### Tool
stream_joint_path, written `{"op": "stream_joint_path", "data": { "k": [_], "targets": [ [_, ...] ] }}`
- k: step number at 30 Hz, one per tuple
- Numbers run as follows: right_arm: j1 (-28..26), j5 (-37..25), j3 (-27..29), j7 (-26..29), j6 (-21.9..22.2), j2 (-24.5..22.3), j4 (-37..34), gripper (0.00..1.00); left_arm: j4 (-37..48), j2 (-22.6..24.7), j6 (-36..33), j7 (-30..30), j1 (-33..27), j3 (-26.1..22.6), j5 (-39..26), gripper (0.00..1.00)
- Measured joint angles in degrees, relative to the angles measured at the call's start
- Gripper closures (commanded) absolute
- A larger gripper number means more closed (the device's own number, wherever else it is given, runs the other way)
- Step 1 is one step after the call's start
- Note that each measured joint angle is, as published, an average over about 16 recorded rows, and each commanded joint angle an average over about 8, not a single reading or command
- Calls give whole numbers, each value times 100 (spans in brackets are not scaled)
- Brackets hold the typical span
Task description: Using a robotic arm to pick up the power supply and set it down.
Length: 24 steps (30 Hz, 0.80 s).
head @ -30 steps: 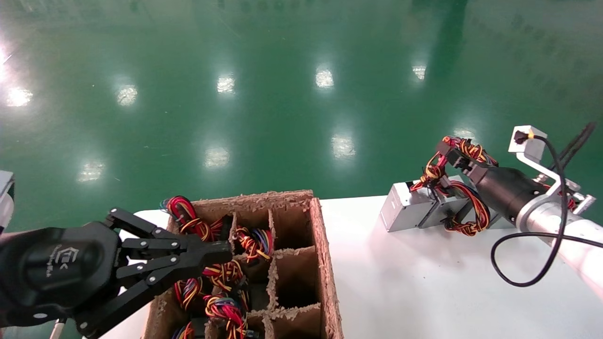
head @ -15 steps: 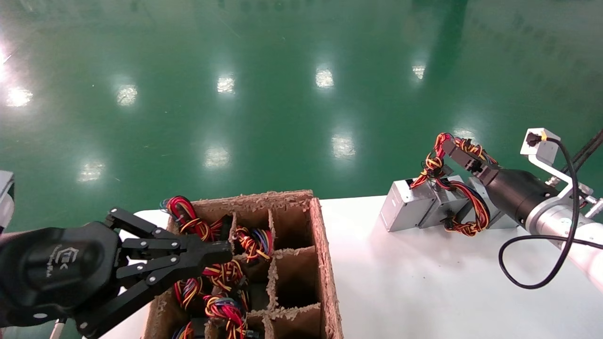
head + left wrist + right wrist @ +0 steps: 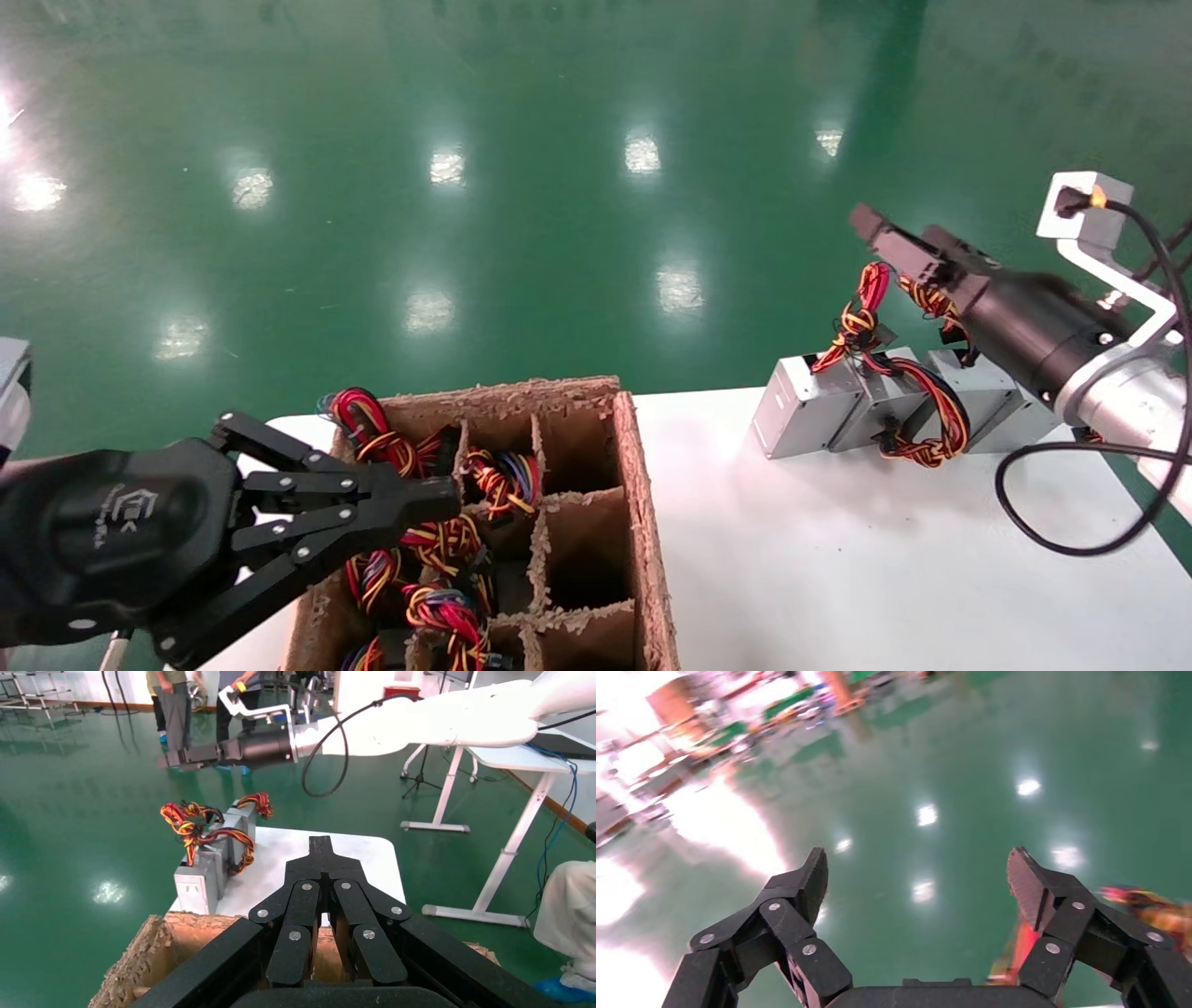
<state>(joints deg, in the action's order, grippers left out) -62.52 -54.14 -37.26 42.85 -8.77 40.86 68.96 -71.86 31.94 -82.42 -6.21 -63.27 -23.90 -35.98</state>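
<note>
Grey power supplies sit in a short row at the far right edge of the white table [image 3: 838,559] in the head view, four boxes side by side, which reads as the put-down spot for units taken from the carton. The power supply [image 3: 978,396] at the right end of that row stands upright, its red-and-yellow wire bundle [image 3: 871,312] arching up above the row. The robotic arm [image 3: 1131,410] reaches in from the right, and its right gripper [image 3: 899,244] hangs just above the row, holding nothing, so the unit appears to be set down and released. The left gripper [image 3: 410,503] rests low over the cardboard divider box [image 3: 643,522], whose left cells are full of wire bundles [image 3: 438,540] while the right cells look vacant; my guess is that it is parked, or waiting its turn at the box.

In the left wrist view the left gripper [image 3: 322,855] has its fingers pressed together with nothing between them, above the box rim [image 3: 151,941]. Beyond it the row of supplies [image 3: 211,860] stands on the table, with the other arm's gripper [image 3: 179,757] clear above them.

In the right wrist view the right gripper [image 3: 916,874] is spread wide, with only green floor [image 3: 947,762] between its fingers and blurred coloured wires [image 3: 1151,906] off to one side, well clear of the grip.
</note>
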Motion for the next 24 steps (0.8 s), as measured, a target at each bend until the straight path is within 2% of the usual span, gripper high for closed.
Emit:
{"op": "stream_joint_path", "data": {
  "k": [8,14,15,22,24],
  "targets": [
    [30,123,263,-373,-770,-81,150,0,0,0,0,0,0,0,0,100],
    [37,252,480,-704,-1579,-140,186,0,0,0,0,0,0,0,0,100],
    [39,274,517,-760,-1715,-150,192,0,0,0,0,0,0,0,0,90],
    [48,425,771,-1148,-2660,-218,235,0,0,0,0,0,0,0,0,2],
    [50,468,844,-1259,-2931,-238,247,0,0,0,0,0,0,0,0,0]
  ]
}}
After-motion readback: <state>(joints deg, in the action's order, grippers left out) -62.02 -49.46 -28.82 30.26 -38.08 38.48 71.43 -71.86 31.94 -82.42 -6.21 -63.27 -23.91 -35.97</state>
